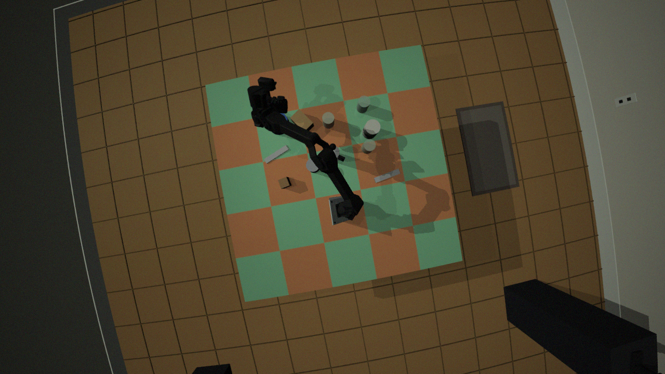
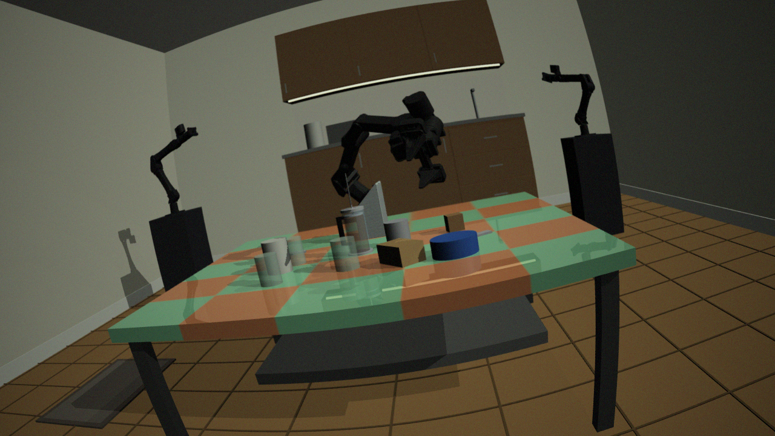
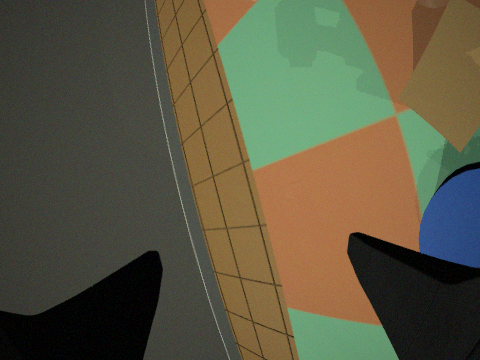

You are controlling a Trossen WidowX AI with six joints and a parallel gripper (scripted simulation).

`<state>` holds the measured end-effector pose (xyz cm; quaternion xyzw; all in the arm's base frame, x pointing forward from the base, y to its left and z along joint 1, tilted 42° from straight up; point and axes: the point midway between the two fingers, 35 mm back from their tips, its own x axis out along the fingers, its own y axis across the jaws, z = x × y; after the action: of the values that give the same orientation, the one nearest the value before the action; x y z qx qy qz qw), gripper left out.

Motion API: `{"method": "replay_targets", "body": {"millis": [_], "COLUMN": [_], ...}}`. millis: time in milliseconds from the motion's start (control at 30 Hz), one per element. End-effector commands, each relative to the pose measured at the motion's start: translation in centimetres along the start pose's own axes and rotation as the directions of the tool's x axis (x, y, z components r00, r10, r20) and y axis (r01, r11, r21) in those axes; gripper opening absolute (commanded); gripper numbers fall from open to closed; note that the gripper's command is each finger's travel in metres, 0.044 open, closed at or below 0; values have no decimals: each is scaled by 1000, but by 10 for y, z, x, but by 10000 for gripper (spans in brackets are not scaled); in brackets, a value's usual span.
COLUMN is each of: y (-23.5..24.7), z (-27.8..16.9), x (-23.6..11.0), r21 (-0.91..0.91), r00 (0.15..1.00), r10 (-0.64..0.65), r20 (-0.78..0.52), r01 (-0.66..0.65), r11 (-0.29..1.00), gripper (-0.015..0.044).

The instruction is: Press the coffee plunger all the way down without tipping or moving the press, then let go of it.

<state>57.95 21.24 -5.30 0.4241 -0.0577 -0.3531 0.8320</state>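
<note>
The coffee press (image 2: 356,232) stands upright on the checkered table (image 2: 227,303) (image 1: 257,276). Its thin plunger rod (image 2: 348,191) sticks up well above the lid, so the plunger is raised. The knob is hard to tell from the dark arm behind it. In the top view the arm hides most of the press. My gripper (image 3: 256,254) is open, with nothing between its fingers. It hangs high above the table near a corner, away from the press, beyond the blue cylinder (image 3: 452,220) (image 2: 454,245). The press is not in the wrist view.
A tan box (image 1: 302,120) (image 2: 401,254) stands beside the blue cylinder. A grey cylinder (image 2: 397,229) stands near the press. Several clear glasses (image 2: 345,254) and a white mug (image 2: 275,254) stand around it. A small brown block (image 1: 284,182) and two grey bars (image 1: 276,154) (image 1: 386,175) lie on the table.
</note>
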Motion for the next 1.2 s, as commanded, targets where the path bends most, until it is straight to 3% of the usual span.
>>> {"method": "replay_targets", "body": {"millis": [0,233,500,833,1167], "y": [1,41,66,42,-36], "z": [1,34,103,209,309], "x": [-2,-56,-136,-212,-247], "r21": [-8,-266,-613,-891,-942], "r00": [1000,998,987,968,946], "r10": [0,14,25,34,38], "r20": [-2,-67,-158,-250,-323], "r01": [0,-31,-118,-244,-317], "r11": [1000,964,781,384,-109], "gripper": [426,440,440,440,440]}}
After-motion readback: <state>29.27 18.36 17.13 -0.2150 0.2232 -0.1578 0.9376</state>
